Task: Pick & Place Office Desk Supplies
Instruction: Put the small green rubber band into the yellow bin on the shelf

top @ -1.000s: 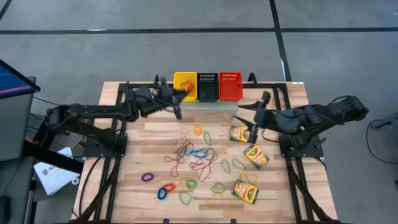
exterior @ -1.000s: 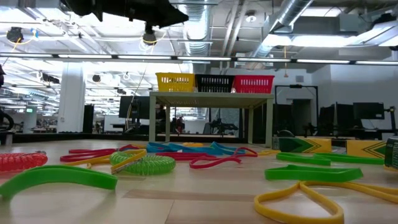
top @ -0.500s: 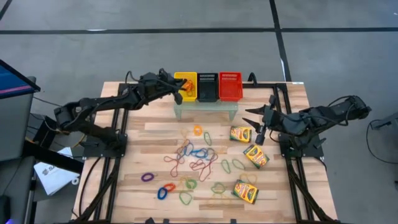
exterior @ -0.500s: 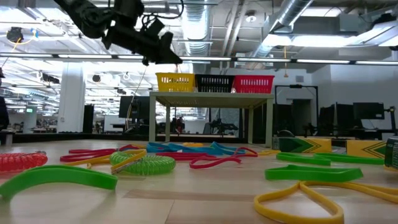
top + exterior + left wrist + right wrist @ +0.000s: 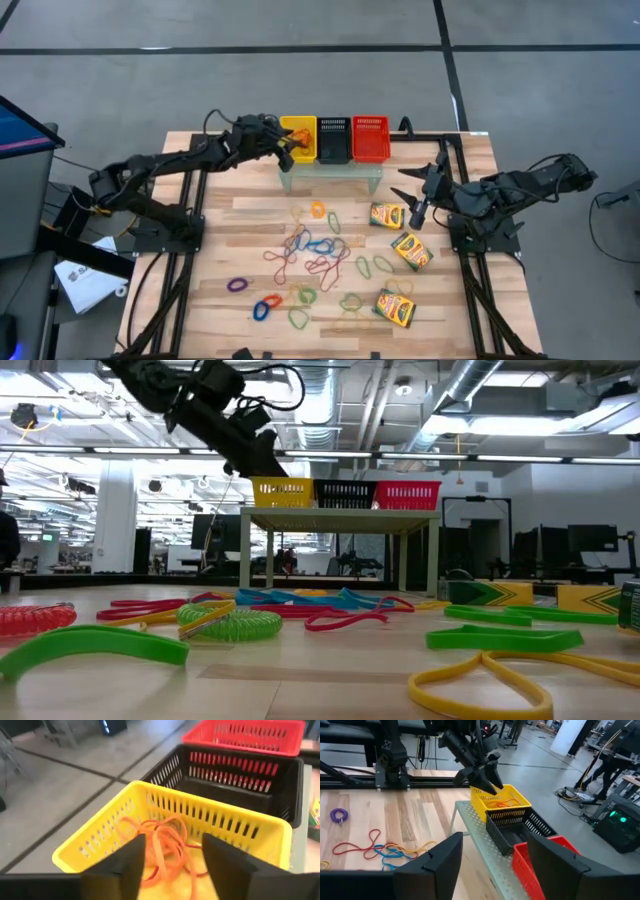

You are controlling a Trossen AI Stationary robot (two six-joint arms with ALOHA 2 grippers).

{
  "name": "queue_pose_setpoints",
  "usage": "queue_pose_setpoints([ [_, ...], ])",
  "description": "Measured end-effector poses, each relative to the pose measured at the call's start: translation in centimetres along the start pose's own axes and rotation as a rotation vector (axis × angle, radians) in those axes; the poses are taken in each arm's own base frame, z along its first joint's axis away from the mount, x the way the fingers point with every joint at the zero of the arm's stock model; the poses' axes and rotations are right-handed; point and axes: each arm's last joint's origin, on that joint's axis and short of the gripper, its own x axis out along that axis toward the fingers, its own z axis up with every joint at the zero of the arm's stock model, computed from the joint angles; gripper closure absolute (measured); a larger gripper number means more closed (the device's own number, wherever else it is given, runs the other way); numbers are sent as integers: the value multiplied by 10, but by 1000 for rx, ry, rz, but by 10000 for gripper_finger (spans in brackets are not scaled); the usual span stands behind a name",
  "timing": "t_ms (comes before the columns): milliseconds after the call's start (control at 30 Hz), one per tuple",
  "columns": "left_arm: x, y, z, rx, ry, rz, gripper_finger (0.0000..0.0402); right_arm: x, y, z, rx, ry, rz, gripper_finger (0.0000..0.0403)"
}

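Left fingers point(image 5: 170, 865): I am hovering them spread and empty over the yellow basket point(image 5: 100, 837); orange rubber bands point(image 5: 165, 842) are lying inside, below the tips.
Right fingers point(image 5: 492, 865): I am holding them parted, empty, above open surface point(image 5: 250, 215).
Crayon boxes point(image 5: 410, 249): lying near my right gripper point(image 5: 415, 205).
Loose bands point(image 5: 310, 255): lying mid-surface.

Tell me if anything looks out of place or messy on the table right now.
Nothing is damaged. The rubber bands lie scattered and tangled across the table, and three crayon boxes sit askew at different angles. Only the yellow basket holds orange bands.
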Motion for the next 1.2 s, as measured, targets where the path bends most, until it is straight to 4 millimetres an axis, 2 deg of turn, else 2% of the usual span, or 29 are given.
queue_pose_setpoints([
  [167,-11,-7,33,55,56,21,143,0,0,0,13,1,-1,180],
  [267,-25,-17,51,81,120,6,134,0,1,0,16,0,3,180],
  [367,-45,-32,59,108,174,-52,136,-2,3,0,10,-4,19,180],
  [467,-74,-46,58,142,173,-116,144,-9,0,-1,4,-9,33,180],
  [600,-111,-62,48,91,91,-204,156,-24,-14,-5,27,-13,-10,189],
  [700,-125,-79,33,85,16,-246,161,-33,-24,-8,59,-23,-8,200],
  [900,-117,-119,-5,120,-5,-283,142,-36,-28,-24,106,-31,0,216],
  [1033,-95,-138,-26,111,68,-269,136,-31,-24,-43,130,-2,-2,218],
  [1200,-63,-158,-39,161,68,-259,139,-28,-23,-63,179,13,-5,219],
])
